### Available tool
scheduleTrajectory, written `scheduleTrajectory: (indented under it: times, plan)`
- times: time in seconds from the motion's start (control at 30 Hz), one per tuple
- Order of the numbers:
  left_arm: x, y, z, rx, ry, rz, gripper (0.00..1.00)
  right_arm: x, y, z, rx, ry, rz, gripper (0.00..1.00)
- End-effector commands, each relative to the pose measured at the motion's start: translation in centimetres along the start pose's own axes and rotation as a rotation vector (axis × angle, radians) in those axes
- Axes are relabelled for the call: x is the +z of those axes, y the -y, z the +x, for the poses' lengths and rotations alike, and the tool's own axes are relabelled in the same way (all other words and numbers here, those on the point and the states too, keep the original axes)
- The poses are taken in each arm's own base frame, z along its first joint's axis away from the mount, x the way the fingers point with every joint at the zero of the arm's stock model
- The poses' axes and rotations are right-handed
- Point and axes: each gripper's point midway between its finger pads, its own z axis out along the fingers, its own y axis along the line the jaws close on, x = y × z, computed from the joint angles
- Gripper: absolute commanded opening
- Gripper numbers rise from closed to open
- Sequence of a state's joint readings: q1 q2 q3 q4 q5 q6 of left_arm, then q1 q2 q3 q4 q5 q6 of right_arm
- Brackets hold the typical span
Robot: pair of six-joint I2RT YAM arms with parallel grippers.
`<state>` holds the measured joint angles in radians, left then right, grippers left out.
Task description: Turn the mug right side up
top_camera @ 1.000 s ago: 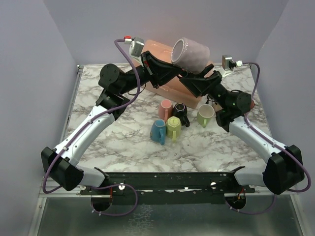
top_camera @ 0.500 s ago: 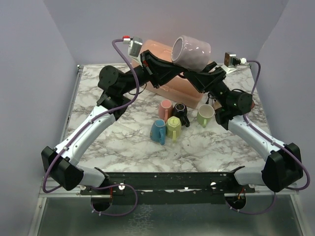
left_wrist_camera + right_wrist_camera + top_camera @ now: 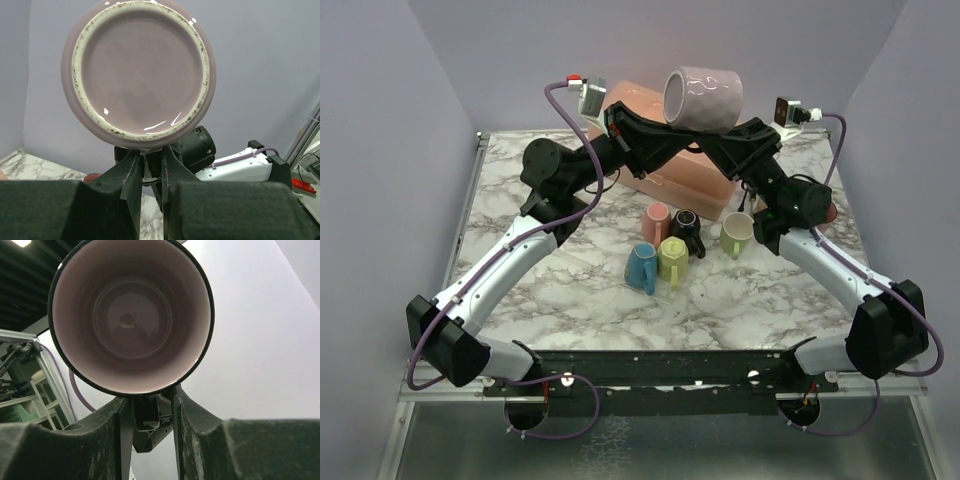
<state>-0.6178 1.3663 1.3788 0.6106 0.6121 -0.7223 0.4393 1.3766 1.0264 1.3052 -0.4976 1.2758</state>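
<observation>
1. Mug point(image 3: 703, 97): large and lavender, held in the air above the far middle of the tabletop point(image 3: 570, 290). It lies on its side, with the base facing left and the mouth facing right. It touches nothing except the grippers beneath it.
2. Left gripper point(image 3: 152, 155): jaws almost together, pinching a thin part under the mug's base end, probably the handle. This gripper appears to carry the mug.
3. Right gripper point(image 3: 152, 405): under the mouth end, jaws partly apart on either side of a dark piece below the rim. A gap shows beside that piece, so no firm hold is visible. What the dark piece is cannot be told.
4. Small mugs point(image 3: 672, 256): five of them clustered on the tabletop, below and nearer than the held mug. They are well apart from it.
5. Box point(image 3: 650, 180): salmon pink, at the far side, behind and below the grippers.
6. Step in hand (judged): a mid-air handover or regrasp, with the mug halfway between upside down and upright.
7. Next move (judged): the right gripper needs a secure hold before the left one lets go. The holding wrist must then roll until the mouth faces up. The mug can then go down base first on bare tabletop, away from the small mugs and the box.
</observation>
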Motion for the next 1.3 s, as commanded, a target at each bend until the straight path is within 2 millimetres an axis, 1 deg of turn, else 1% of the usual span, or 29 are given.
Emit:
scheduleTrajectory:
  times: [0.0,0.07,0.1,0.17,0.2,0.27,0.3,0.4,0.43,0.47,0.5,0.53,0.57,0.63,0.7,0.8,0.9,0.97,1.03,1.13,1.23,1.27]
  plan:
    - [0.3,1.7,-0.1,0.002,0.021,0.062,0.00,1.0,-1.5,-1.6,-0.033,0.051,-0.055,0.33]
    - [0.3,1.7,-0.2,0.001,0.025,0.057,0.00,1.2,-1.7,-1.7,-0.047,0.052,-0.058,0.25]
    - [0.3,1.6,-0.2,0.001,0.026,0.055,0.00,1.2,-1.8,-1.8,-0.053,0.053,-0.058,0.19]
    - [0.3,1.7,-0.2,0.002,0.028,0.055,0.00,1.3,-1.9,-2.0,-0.065,0.055,-0.060,0.03]
    - [0.3,1.6,-0.3,0.001,0.030,0.052,0.00,1.3,-1.9,-2.1,-0.069,0.059,-0.054,0.01]
    - [0.2,1.6,-0.3,0.000,0.036,0.044,0.00,1.2,-1.9,-2.2,-0.086,0.068,-0.041,0.01]
    - [0.1,1.5,-0.4,0.000,0.041,0.038,0.02,1.2,-1.9,-2.3,-0.098,0.071,-0.034,0.00]
    - [0.0,1.2,-0.5,-0.004,0.047,0.016,0.23,1.1,-2.0,-2.6,-0.149,0.078,-0.005,0.00]
    - [0.0,1.1,-0.4,-0.002,0.045,0.010,0.31,1.1,-2.1,-2.7,-0.169,0.079,0.004,0.00]
    - [0.0,0.9,-0.3,0.001,0.042,0.002,0.41,1.1,-2.1,-2.9,-0.196,0.078,0.016,0.01]
    - [-0.1,0.8,-0.2,0.005,0.039,-0.006,0.53,1.1,-2.1,-3.1,-0.215,0.079,0.034,0.00]
    - [-0.2,0.6,-0.1,0.010,0.037,-0.015,0.62,1.0,-2.0,-3.3,-0.236,0.083,0.056,0.01]
    - [-0.4,0.4,0.0,0.019,0.039,-0.026,0.68,1.0,-1.9,-3.7,-0.247,0.095,0.089,0.00]
    - [-0.7,0.1,0.0,0.049,0.046,-0.051,0.79,0.5,-0.6,-4.7,-0.255,0.130,0.205,0.00]
    - [-1.2,-0.5,-0.1,0.071,0.062,-0.096,0.87,-0.4,0.8,-5.9,-0.276,0.175,0.341,0.01]
    - [-2.1,-1.8,-0.7,0.098,0.098,-0.191,0.94,-2.1,2.5,-7.6,-0.353,0.207,0.532,0.00]
    - [-2.9,-3.1,-0.8,0.123,0.101,-0.276,0.97,-4.5,4.4,-9.2,-0.432,0.222,0.750,0.01]
    - [-3.3,-4.2,-0.4,0.134,0.084,-0.336,0.97,-6.5,5.4,-10.0,-0.496,0.216,0.880,0.01]
    - [-3.8,-5.5,-0.2,0.142,0.067,-0.404,0.97,-8.9,6.2,-10.9,-0.557,0.217,1.026,0.01]
    - [-4.9,-7.6,0.7,0.153,0.022,-0.522,0.97,-13.4,6.9,-12.4,-0.660,0.226,1.265,0.01]
    - [-6.2,-9.5,1.7,0.171,-0.024,-0.626,0.97,-17.5,6.6,-13.4,-0.766,0.211,1.452,0.01]
    - [-6.7,-10.1,2.0,0.175,-0.037,-0.661,0.97,-18.5,6.4,-13.6,-0.796,0.198,1.500,0.00]
